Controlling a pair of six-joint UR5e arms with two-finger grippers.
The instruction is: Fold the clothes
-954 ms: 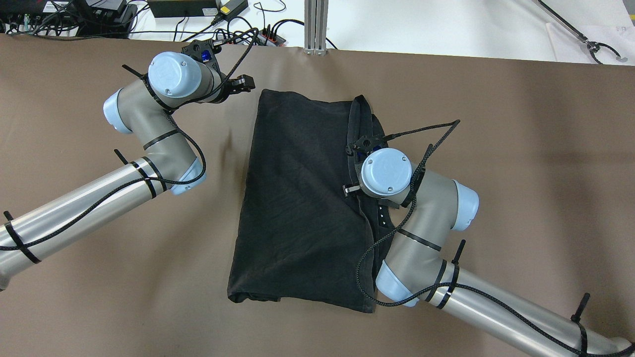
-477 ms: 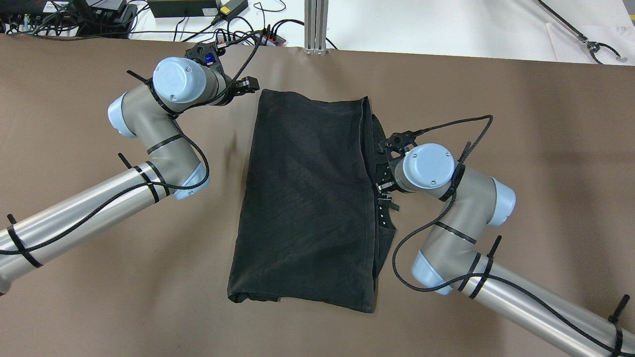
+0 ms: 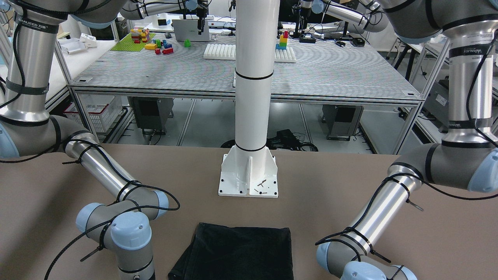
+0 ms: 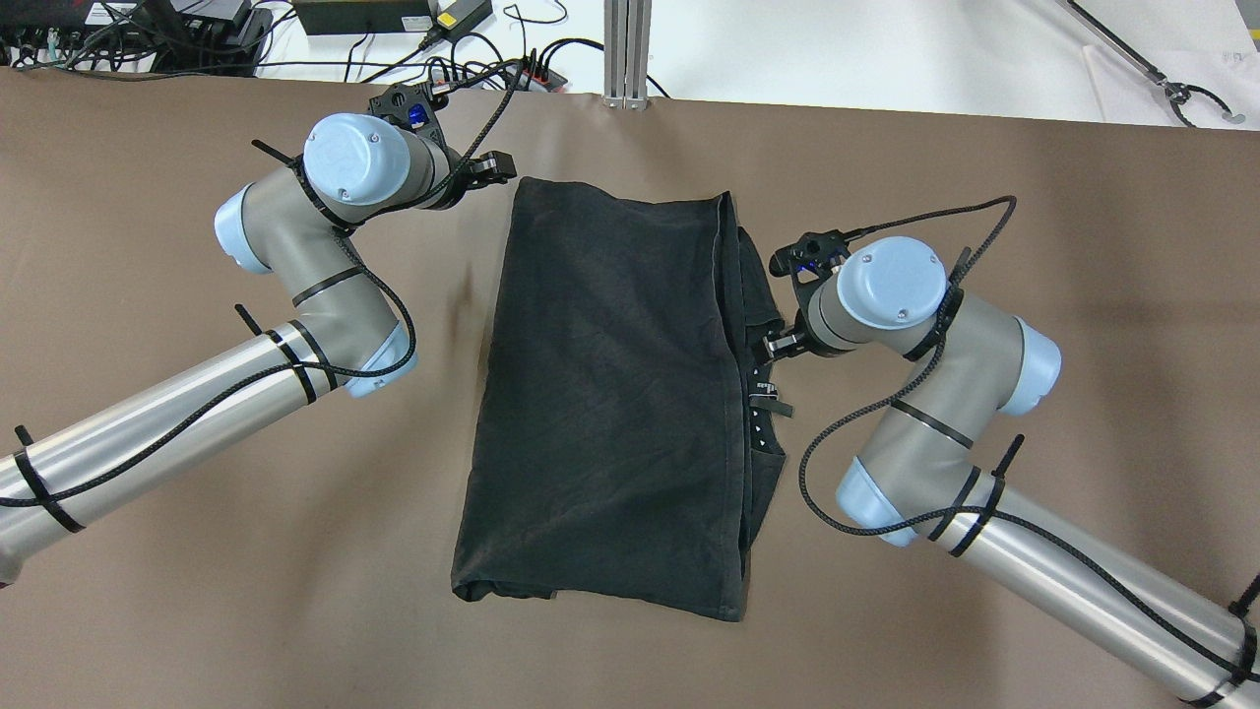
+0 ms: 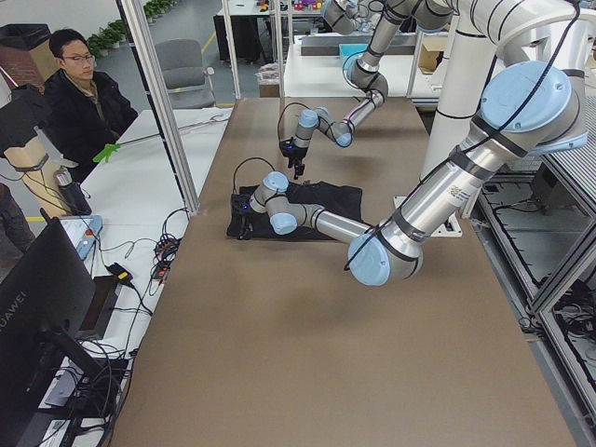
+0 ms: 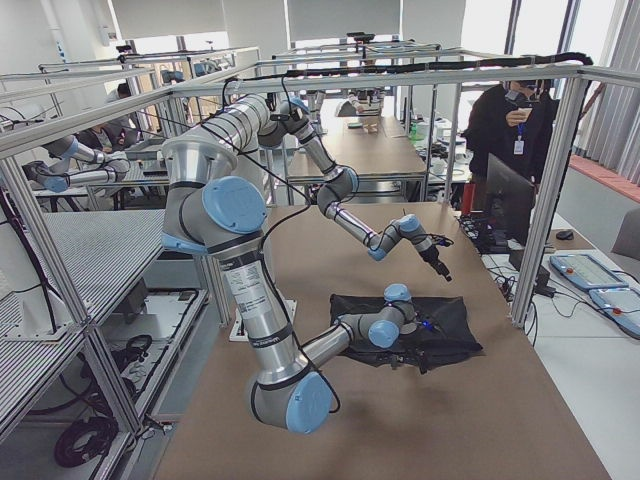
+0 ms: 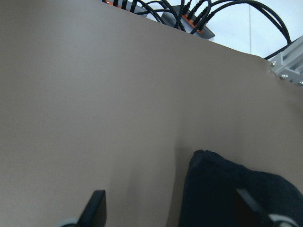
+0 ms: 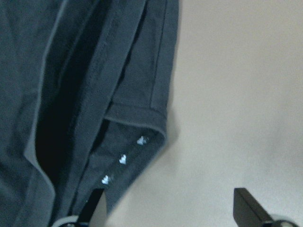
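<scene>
Released, empty: left gripper [image 4: 487, 169], right gripper [image 4: 773, 345], flanking plain black soft rectangular cloth [image 4: 610, 394]. Risk: pinching one layer at uneven right edge, skewing fold.

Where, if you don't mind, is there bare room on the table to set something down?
Bare table lies beyond the right arm toward the far right corner, and between the left arm and the near edge. Crowded spots: the left gripper at the far left corner of the cloth, the right gripper along its right edge.
</scene>
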